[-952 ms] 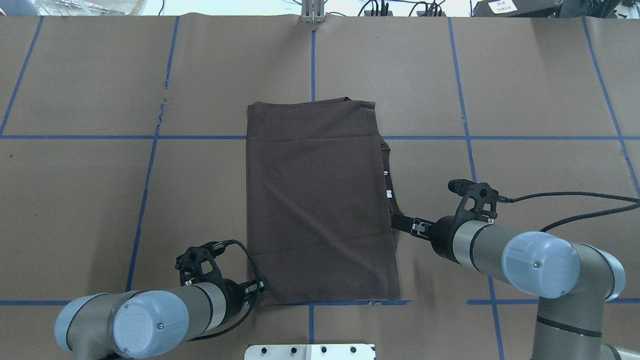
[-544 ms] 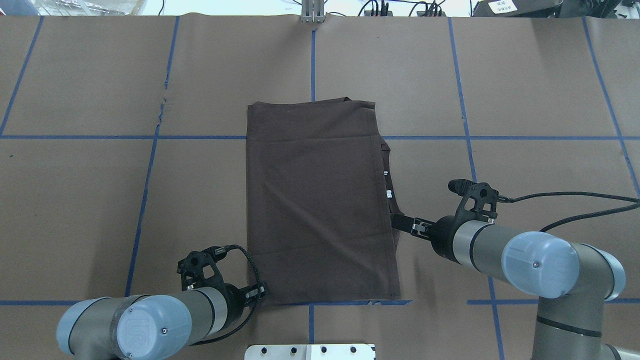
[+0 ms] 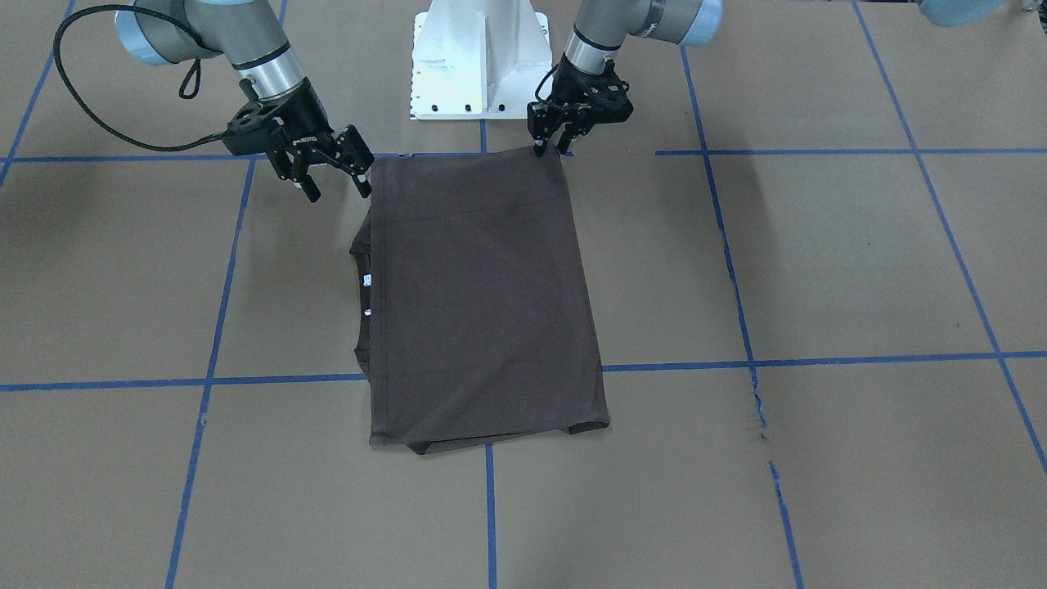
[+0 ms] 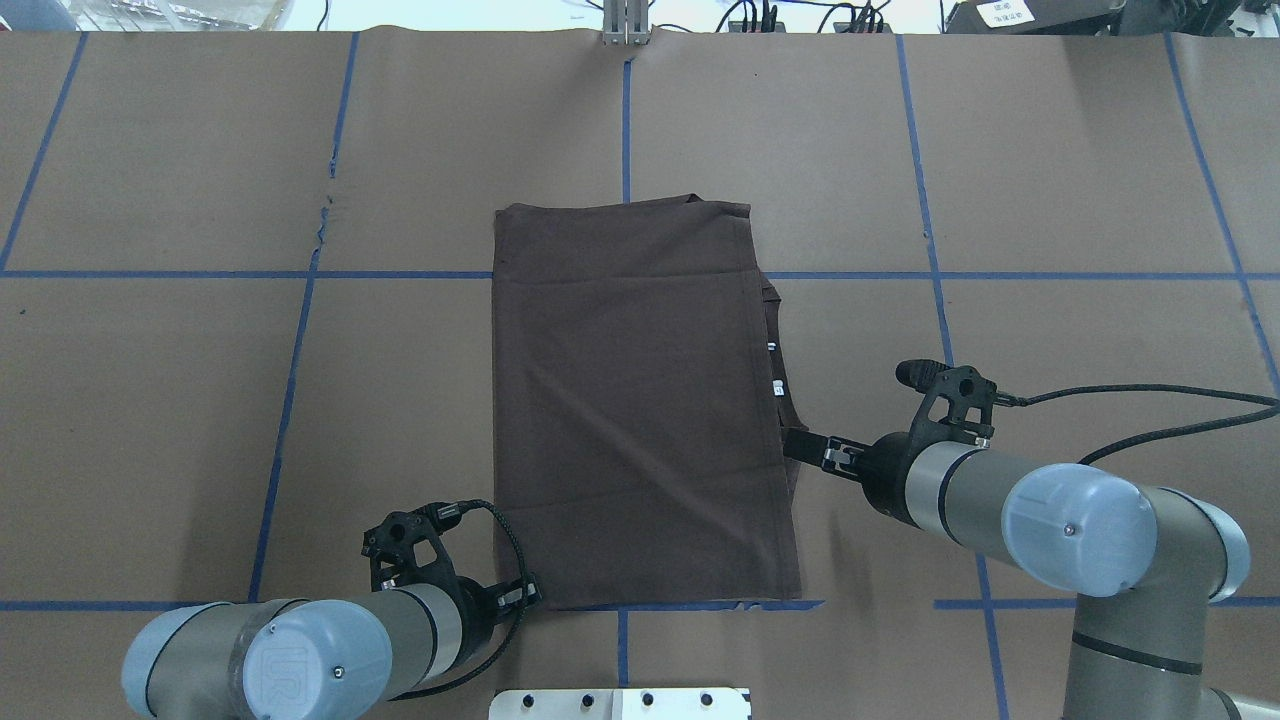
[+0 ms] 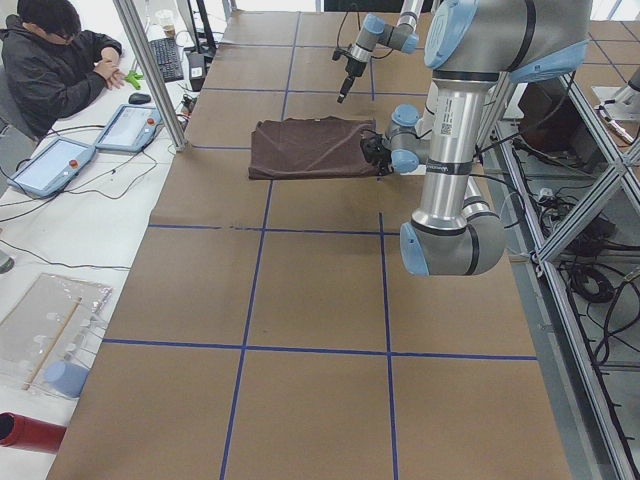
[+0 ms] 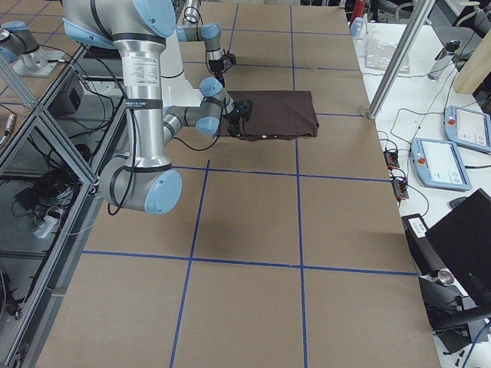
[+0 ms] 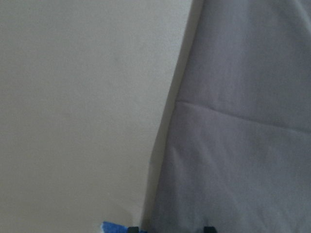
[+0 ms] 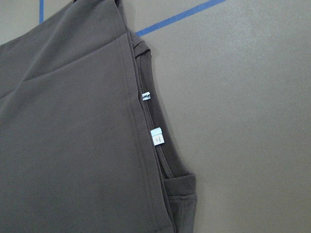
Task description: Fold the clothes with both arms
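Over the last second the left claw has slid back toward the robot's edge of the bench. It now sits at the near left corner of the T-shirt, right where the hem meets the blue tape line. The right claw has not moved, and neither has the cloth. I judge that the left arm is lining up on its corner so that both arms can lift the near hem for the next fold, and that no grasp has been made yet. The T-shirt lies about the middle of the bench, already folded into a tall rectangle. Its collar and white neck tags stick out along the side toward the right arm. The right claw is released, its fingers spread wide just beside that side of the shirt, below the collar. The left claw also looks released: its wrist view shows two fingertips apart at the bottom edge, with the shirt's border running between them and lying flat, not pinched. That view is blurred and cuts the fingers off, so I cannot tell whether they touch the cloth. The right wrist view shows no fingers at all, and any chest lettering is folded out of sight.
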You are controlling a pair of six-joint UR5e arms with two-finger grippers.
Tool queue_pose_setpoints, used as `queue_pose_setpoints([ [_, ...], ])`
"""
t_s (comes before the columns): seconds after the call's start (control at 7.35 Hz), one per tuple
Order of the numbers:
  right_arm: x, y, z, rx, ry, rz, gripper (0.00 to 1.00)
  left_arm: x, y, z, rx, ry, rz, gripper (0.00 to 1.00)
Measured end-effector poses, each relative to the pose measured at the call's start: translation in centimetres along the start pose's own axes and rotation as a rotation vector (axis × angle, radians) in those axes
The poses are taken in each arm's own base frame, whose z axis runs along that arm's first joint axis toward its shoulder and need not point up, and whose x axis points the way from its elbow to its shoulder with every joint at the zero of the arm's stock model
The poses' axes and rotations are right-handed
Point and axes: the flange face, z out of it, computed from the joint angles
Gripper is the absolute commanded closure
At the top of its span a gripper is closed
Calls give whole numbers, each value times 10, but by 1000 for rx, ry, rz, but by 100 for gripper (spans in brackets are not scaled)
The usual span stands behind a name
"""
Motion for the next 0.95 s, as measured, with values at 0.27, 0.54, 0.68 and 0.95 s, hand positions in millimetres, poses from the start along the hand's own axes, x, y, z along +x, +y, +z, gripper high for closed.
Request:
queue_pose_setpoints([
  [0.27, 0, 0, 0, 0, 0, 0, 0, 0, 0, 0, 1, 0, 0, 54],
  [0.54, 0, 0, 0, 0, 0, 0, 0, 0, 0, 0, 1, 0, 0, 54],
  [0.68, 0, 0, 0, 0, 0, 0, 0, 0, 0, 0, 1, 0, 0, 57],
  [0.95, 0, 0, 0, 0, 0, 0, 0, 0, 0, 0, 1, 0, 1, 76],
])
